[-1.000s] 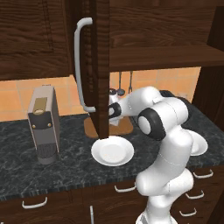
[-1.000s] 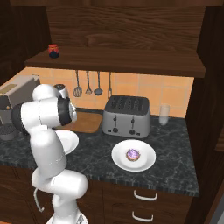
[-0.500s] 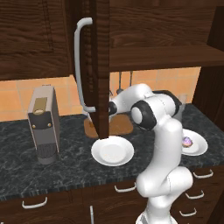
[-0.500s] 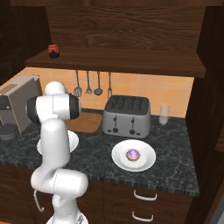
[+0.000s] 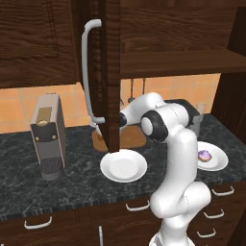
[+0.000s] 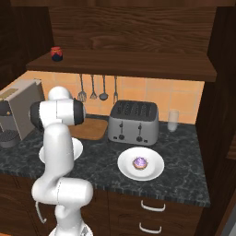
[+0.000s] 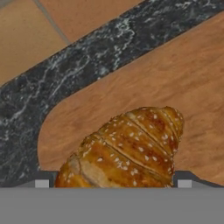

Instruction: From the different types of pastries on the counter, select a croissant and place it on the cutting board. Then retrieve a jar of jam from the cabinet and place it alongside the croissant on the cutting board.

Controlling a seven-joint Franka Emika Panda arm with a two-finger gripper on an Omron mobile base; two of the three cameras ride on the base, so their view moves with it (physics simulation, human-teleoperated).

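The golden-brown croissant [image 7: 127,151] lies on the tan cutting board [image 7: 175,87], close under my hand. My gripper [image 7: 113,183] is open, one dark fingertip [image 7: 41,182] at each side of the pastry. From the left base view my arm reaches behind the open cabinet door [image 5: 111,72], over the cutting board [image 5: 130,139]. The jar of jam [image 6: 56,53], red on top, stands on the cabinet shelf [image 6: 124,62]. The purple-frosted cupcake [image 6: 139,162] sits on a white plate [image 6: 154,171] on the counter [image 6: 184,152].
An empty white plate [image 5: 123,166] lies in front of the board. A silver toaster [image 6: 133,122] and a glass [image 6: 173,120] stand to the right, and a coffee machine [image 5: 48,134] to the left. Utensils [image 6: 92,87] hang on the wall.
My arm has swung left and lowered. The hand has gone behind the open cabinet door, down over the cutting board.
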